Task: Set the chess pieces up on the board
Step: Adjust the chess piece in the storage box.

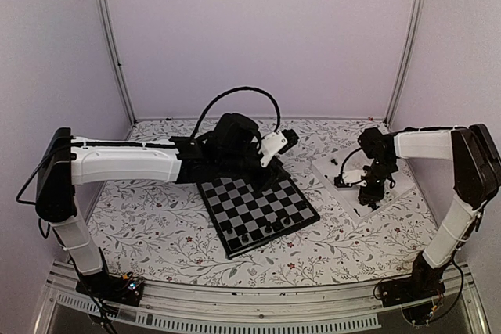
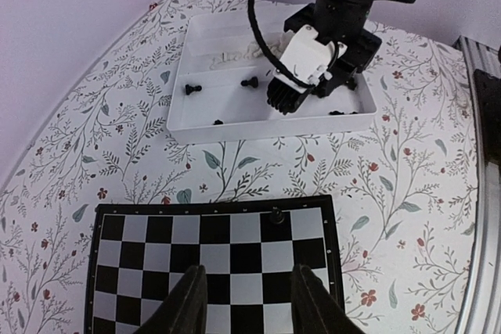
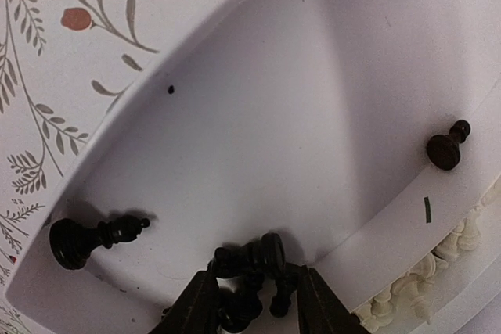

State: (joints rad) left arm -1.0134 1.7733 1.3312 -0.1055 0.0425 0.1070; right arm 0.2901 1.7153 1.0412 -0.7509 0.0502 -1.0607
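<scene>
Right pincer (image 3: 254,281) straddling black chess pieces (image 3: 266,252) in white tray (image 3: 235,115)
Whether it grips one cannot be told; left pincer (image 2: 249,273) hangs open, empty, over the board (image 2: 211,228).

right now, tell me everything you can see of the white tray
The tray is white, rectangular and shallow, plastic by its look, lying flat on the floral table right of the board, apart from it. A low ridge separates black pieces, tipped over on the board's side, from cream pieces heaped beyond it. The right gripper reaches down inside, fingers either side of a cluster of black pieces.
</scene>
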